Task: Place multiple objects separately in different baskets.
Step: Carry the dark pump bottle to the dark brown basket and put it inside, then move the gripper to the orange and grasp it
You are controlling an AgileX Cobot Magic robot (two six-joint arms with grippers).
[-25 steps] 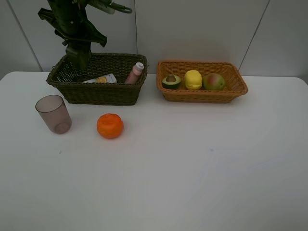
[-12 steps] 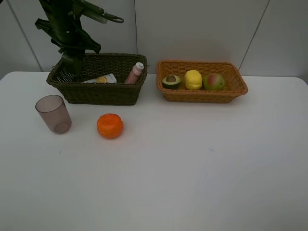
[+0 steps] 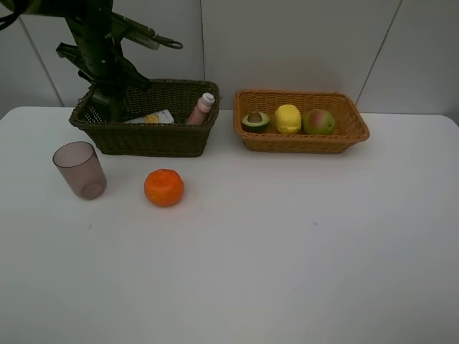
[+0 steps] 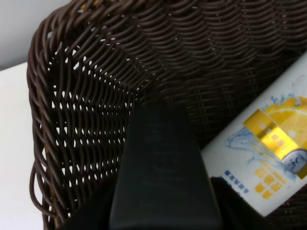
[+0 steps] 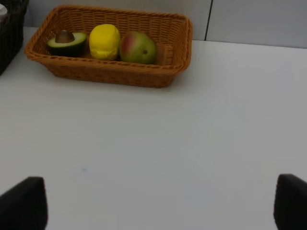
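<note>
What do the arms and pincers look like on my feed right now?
The left arm is dark greenish-black, built of blocky jointed segments, with a thin grey cable looping off its upper part. Of the right pincer only two matte black, rounded fingertips show; no markings visible.

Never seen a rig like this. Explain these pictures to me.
This is a two-armed robot at a white table. One picture looks down from a high camera; the other two come from cameras on each wrist. The left arm reaches into the dark basket, beside a white bottle and pink bottle; whether its jaws hold the dark shape near the lens is unclear. The right jaws stand open, empty, facing the light basket with avocado, lemon and mango. An orange and cup sit on the table.
</note>
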